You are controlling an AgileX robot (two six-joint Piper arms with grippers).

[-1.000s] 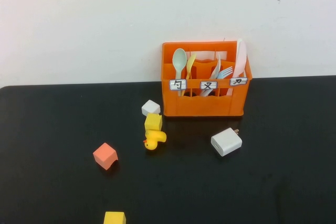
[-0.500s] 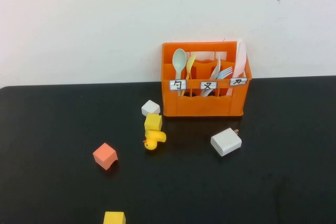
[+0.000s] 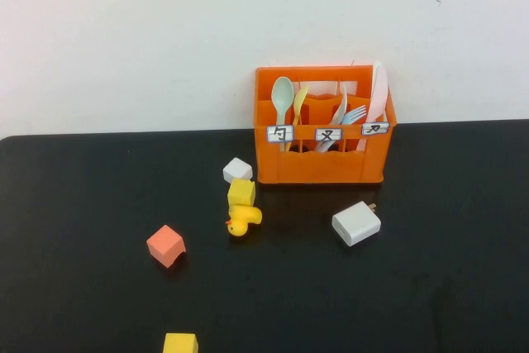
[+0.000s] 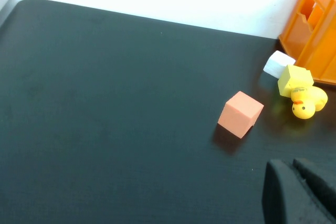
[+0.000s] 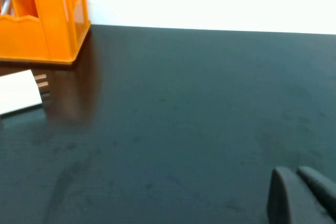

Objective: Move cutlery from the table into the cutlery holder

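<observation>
left gripper (image 4: 302, 195) and right gripper (image 5: 299, 195) hover well above the table (image 3: 83, 287), jaws clenched, empty.

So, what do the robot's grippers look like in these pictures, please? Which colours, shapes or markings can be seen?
Only the fingertips show, each in its own wrist view. The left gripper has two matte black, rounded, tapering fingers set close together, well above the table. The right gripper looks the same: two plain black blunt fingers. No markings, cables or arm links are visible, and neither arm appears in the high view.
</observation>
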